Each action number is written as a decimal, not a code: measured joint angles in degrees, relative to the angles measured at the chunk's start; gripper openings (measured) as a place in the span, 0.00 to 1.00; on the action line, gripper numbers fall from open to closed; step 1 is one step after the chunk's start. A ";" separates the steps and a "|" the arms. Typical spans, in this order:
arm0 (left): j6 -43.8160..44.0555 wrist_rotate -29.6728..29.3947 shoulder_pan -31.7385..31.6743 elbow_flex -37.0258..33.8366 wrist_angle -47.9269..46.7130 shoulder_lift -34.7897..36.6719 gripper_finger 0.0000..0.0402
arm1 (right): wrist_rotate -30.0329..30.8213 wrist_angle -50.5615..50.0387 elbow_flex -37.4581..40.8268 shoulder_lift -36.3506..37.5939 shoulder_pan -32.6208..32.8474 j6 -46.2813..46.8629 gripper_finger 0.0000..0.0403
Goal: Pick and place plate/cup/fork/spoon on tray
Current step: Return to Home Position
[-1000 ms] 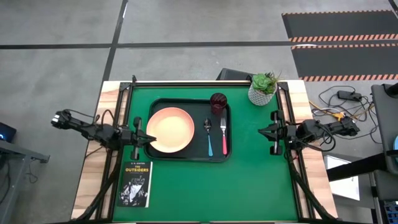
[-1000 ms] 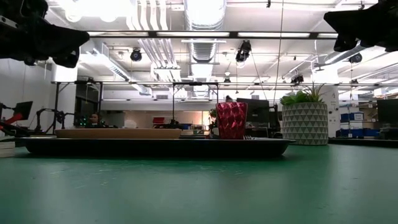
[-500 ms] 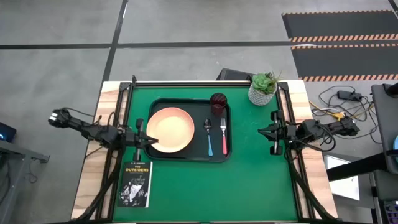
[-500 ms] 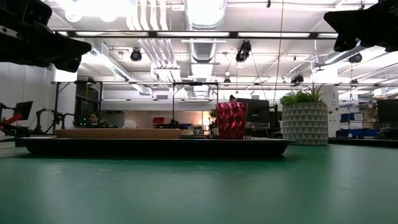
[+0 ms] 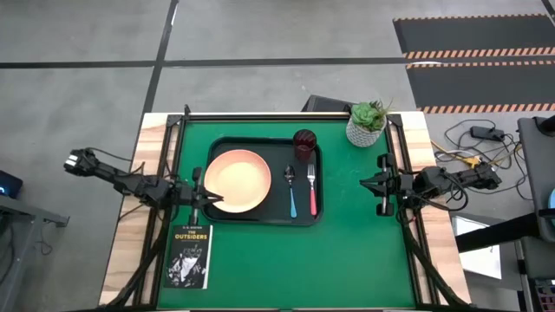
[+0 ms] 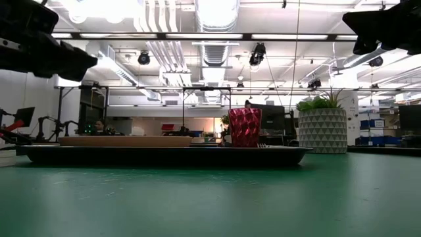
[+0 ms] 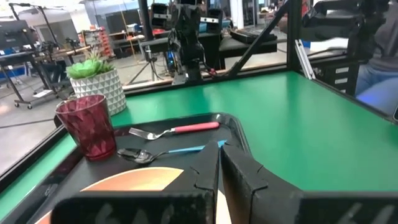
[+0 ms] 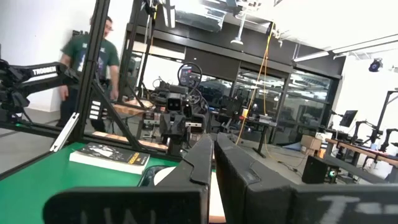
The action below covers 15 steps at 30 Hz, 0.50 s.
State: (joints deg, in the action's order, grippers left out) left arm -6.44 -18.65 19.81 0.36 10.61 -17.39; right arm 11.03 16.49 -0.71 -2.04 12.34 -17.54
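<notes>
The dark tray point(image 5: 260, 218) lies on the green table. On it rest the salmon-pink plate point(image 5: 238, 178) at the left, the dark red cup point(image 5: 304, 141) upright at the far right corner, the blue-handled spoon point(image 5: 291, 195) and the pink-handled fork point(image 5: 311, 180) side by side. My left gripper point(image 5: 218, 200) is shut and empty; it hovers over the tray's left rim and the plate's near-left edge, well above them in the low view point(image 6: 79, 62). My right gripper point(image 5: 364, 184) is shut and empty, raised to the right of the tray.
A black book point(image 5: 189, 256) lies at the table's near left, beside the tray's near-left corner. A white pot with a green plant point(image 5: 367, 124) stands at the far right. A person point(image 8: 102, 56) shows beyond the table in the right wrist view.
My left gripper has drifted a little toward the table's near edge and sunk a little, still shut and empty. The dishes and the tray have stayed where they were.
</notes>
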 joint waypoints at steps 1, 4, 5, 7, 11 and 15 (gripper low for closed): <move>0.00 0.00 0.00 0.00 0.00 -0.30 0.00 | 0.00 0.00 0.00 0.00 0.00 -0.01 0.02; -0.01 0.00 -0.01 0.00 -0.02 -1.18 0.00 | 0.00 0.00 0.00 0.00 0.00 0.00 0.02; 0.00 0.00 0.00 0.00 0.00 -1.46 0.00 | 0.00 0.00 0.00 0.00 0.00 0.00 0.02; -0.02 0.00 -0.02 0.00 0.00 -2.04 0.00 | 0.00 0.00 0.00 0.00 0.00 -0.02 0.02; 0.00 0.00 -0.02 0.00 0.00 -3.10 0.00 | 0.00 0.00 0.00 0.00 0.00 -0.02 0.02; 0.00 0.00 -0.02 0.00 0.00 -4.07 0.00 | 0.00 0.00 0.00 0.00 0.00 0.00 0.02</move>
State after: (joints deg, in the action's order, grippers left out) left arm -6.44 -18.65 19.79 0.36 10.61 -21.46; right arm 11.03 16.49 -0.71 -2.04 12.34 -17.54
